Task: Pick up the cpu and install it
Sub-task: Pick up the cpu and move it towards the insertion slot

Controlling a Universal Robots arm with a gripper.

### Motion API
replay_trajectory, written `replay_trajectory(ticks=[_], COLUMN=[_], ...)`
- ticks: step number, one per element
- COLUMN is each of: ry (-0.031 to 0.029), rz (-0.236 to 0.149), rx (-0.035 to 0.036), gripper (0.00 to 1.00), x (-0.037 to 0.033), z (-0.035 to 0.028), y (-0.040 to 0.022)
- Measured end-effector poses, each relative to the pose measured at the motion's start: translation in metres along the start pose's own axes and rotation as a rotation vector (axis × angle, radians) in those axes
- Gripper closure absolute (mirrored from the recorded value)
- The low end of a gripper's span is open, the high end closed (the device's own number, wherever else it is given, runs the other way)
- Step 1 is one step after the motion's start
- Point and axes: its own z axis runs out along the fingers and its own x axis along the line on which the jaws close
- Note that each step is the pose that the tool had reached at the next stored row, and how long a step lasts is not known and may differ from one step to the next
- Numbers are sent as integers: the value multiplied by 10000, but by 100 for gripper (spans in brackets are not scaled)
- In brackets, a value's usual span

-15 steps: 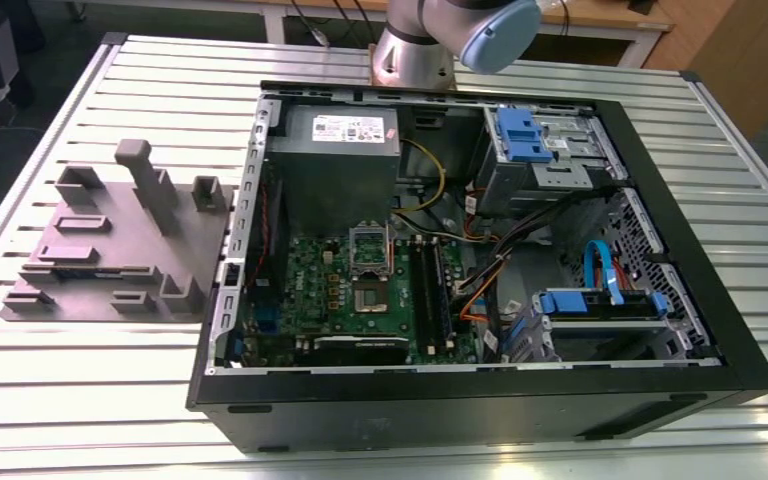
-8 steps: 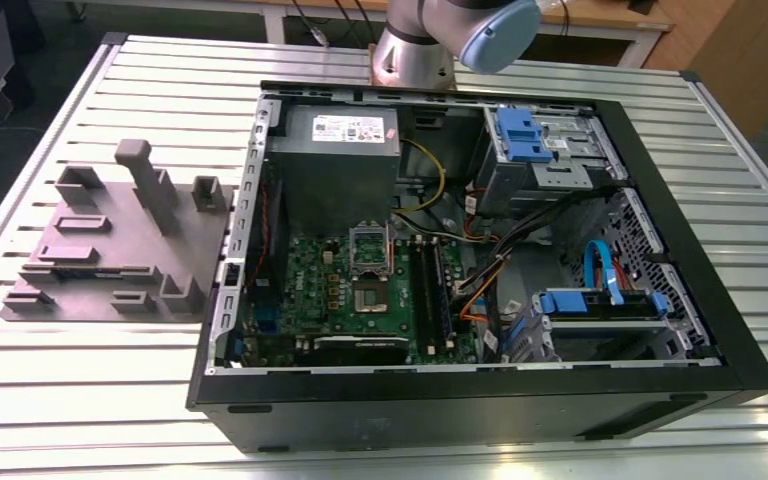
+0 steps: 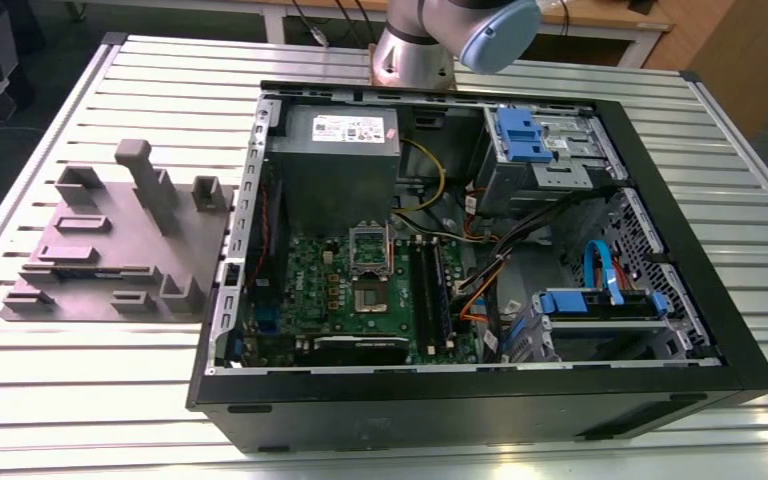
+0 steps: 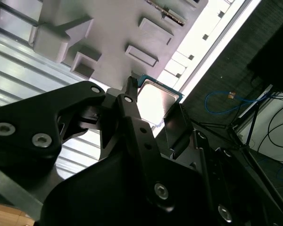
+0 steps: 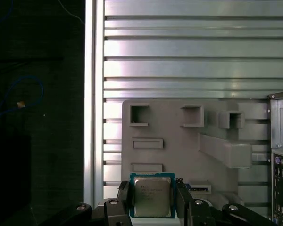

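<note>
The cpu [image 5: 152, 195] is a small flat square with a silvery-grey brushed metal top and a thin blue-green rim. The black jaws are closed on two opposite edges, holding it between them. Behind it, a matte grey-mauve plastic block [image 5: 179, 141] lies on the ribbed aluminium bench [image 5: 188, 56].

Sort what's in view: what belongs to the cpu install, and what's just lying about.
For the job:
- cpu
- gripper, shut on it
- motherboard inside the open computer case

Lying about:
- grey block with posts
- power supply
- blue drive brackets
- slatted table
</note>
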Motion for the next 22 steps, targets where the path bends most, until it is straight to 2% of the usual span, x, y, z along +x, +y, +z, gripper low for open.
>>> replay_trajectory(ticks=[22], ry=[0], rz=[0], rx=[0], gripper=[53], x=[-94], z=[0], y=[1])
